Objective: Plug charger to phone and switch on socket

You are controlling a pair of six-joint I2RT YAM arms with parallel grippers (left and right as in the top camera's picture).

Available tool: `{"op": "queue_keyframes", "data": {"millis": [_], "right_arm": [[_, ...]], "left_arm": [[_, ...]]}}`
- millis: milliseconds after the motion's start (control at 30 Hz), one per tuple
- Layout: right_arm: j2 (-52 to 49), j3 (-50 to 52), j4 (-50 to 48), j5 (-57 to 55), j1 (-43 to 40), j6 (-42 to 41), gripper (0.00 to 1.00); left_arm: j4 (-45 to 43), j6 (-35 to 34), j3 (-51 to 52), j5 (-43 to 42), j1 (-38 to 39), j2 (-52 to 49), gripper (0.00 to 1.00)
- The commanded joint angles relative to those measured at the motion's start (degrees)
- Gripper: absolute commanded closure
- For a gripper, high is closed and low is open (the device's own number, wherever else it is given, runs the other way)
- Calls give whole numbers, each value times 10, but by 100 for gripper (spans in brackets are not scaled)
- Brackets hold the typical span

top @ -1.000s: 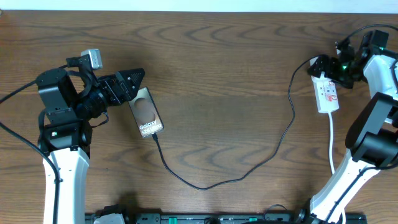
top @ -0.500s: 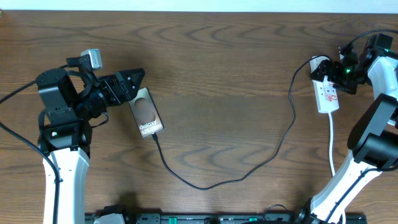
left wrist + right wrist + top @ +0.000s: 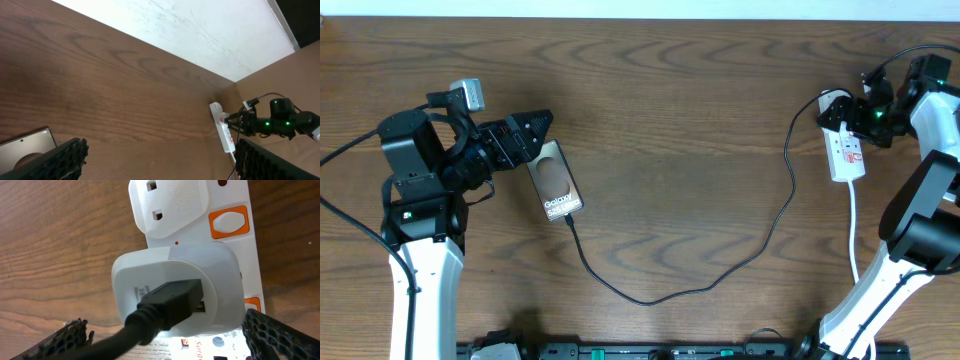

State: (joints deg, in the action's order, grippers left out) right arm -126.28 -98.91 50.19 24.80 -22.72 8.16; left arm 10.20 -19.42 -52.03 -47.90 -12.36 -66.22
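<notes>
Lying close before the right gripper (image 3: 165, 336) is the socket (image 3: 241, 249).

The phone (image 3: 556, 180) reads "Galaxy" in white lettering.

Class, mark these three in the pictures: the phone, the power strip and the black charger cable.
phone (image 3: 556, 181), overhead view, middle of its glossy face.
power strip (image 3: 847, 158), overhead view, lower half of its white body.
charger cable (image 3: 650, 300), overhead view, lowest bend of its loop.
</notes>
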Motion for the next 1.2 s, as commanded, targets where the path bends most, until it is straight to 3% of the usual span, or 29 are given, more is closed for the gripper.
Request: {"op": "queue_keyframes", "data": {"millis": [0,1167], "right_arm": [[-4,10,2,43,7,4,4],[-5,11,3,84,9,-9,4]], "left_arm": [[3,10,-4,-1,-2,0,5],[14,10,-4,-1,-2,0,5]]}}
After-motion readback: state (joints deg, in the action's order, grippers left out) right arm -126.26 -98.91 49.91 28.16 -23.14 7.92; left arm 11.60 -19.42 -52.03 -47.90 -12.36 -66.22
